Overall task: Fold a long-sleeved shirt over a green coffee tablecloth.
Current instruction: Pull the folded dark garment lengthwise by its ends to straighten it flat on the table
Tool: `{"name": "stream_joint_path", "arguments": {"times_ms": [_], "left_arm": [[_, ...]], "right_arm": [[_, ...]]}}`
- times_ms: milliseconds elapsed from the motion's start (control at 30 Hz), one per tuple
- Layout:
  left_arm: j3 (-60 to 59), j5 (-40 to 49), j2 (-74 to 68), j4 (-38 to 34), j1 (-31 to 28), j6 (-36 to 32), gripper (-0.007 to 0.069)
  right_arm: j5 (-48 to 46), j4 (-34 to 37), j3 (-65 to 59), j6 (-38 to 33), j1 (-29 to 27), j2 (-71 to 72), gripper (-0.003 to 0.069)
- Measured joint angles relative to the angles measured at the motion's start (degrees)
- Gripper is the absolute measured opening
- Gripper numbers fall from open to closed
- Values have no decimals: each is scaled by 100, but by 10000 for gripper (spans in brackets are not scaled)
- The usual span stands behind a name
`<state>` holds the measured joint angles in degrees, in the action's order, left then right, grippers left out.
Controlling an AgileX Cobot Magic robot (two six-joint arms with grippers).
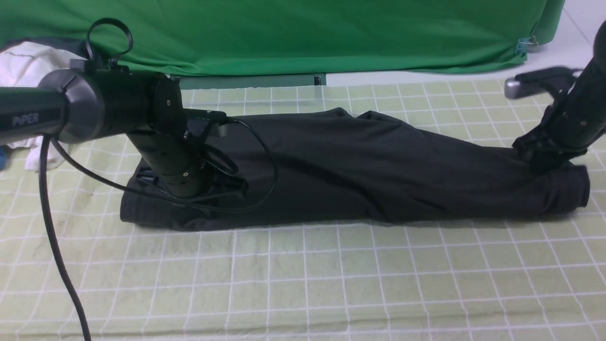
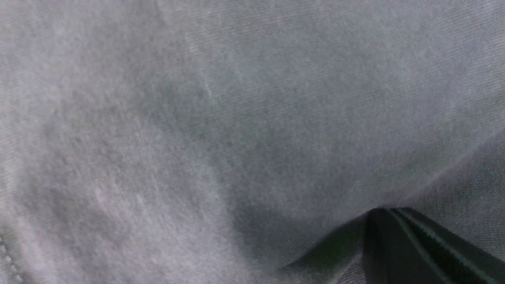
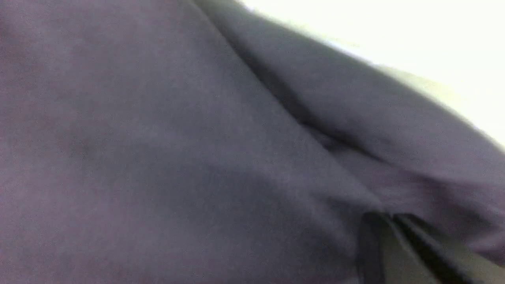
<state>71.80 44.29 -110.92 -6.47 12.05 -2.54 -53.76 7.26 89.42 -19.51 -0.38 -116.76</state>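
We saw one long-sleeved shirt (image 1: pixel 322 170), dark charcoal, lying on one green coffee tablecloth (image 1: pixel 331 274) over the table. It lay nearer the table's far edge than its near one. Its long axis ran from the left side toward the right side, roughly parallel to the far edge, and its two ends were bunched. We could not tell which end held the neck, so we could not say which way the collar pointed.

We counted two claws, both at the shirt. The left claw (image 2: pixel 388 211) was closed, its tips together on a pinch of the shirt near the left end. The right claw (image 3: pixel 388 215) was closed too, its tips on a fold near the right end, though our view of it was blurred. Two arms carried them: the left arm (image 1: pixel 90 102) reached in from the left side, the right arm (image 1: pixel 580 104) from the right.

Farther out, we saw one white garment (image 1: pixel 35 71) by the far left corner, with dark cloth (image 1: pixel 52 45) behind it. Beyond the far edge hung one vivid green fabric (image 1: pixel 303 35), with one clip (image 1: pixel 524 45) toward its right end.
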Motion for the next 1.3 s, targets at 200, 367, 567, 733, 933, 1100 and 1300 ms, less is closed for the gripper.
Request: {"name": "stream_joint_path", "arguments": {"times_ms": [200, 367, 567, 733, 933, 1100, 1300], "left_arm": [[0, 0, 0, 0, 0, 0, 12], [0, 5, 0, 0, 0, 0, 12], [0, 10, 0, 0, 0, 0, 12], [0, 32, 0, 0, 0, 0, 12], [0, 125, 59, 31, 0, 30, 12], [-42, 114, 454, 275, 0, 296, 12], [-42, 324, 948, 770, -80, 814, 13]], "right_arm": [[421, -248, 0, -12, -11, 310, 18], [779, -323, -11, -24, -81, 191, 19], [1121, -347, -15, -30, -162, -35, 55], [1632, -503, -17, 10, -209, -129, 262], [1173, -530, -22, 433, -209, 286, 388], [501, -532, -22, 592, -209, 905, 223], [-379, -532, -22, 539, -209, 1297, 7]]}}
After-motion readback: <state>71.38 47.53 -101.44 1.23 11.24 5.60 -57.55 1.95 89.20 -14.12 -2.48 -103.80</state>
